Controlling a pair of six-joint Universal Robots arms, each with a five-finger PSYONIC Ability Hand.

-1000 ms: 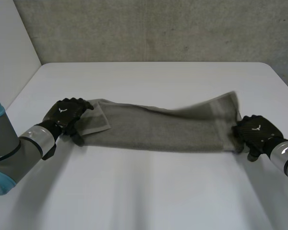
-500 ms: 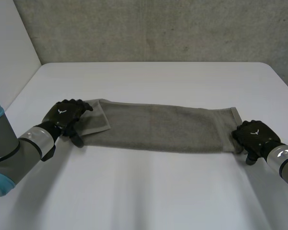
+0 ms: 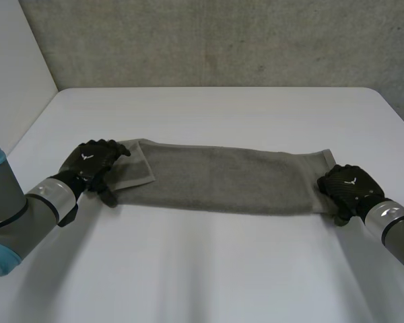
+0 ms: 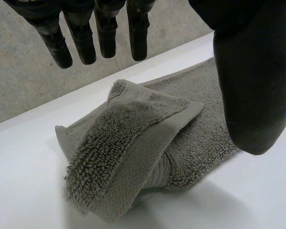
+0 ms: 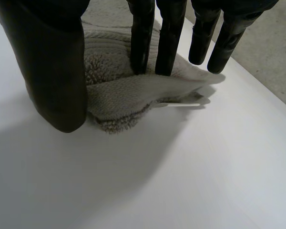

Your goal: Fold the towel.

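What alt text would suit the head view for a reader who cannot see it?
A grey towel lies stretched in a long strip across a white table, a flap folded over at one end. The robot's left hand sits at that folded end and its right hand on the opposite end.

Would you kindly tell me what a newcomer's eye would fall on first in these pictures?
A long grey terry towel lies stretched flat across the white table. The black left hand sits at its left end, straight fingers above a folded-over corner. The black right hand is at the other end, with some fingers pressing that corner down.
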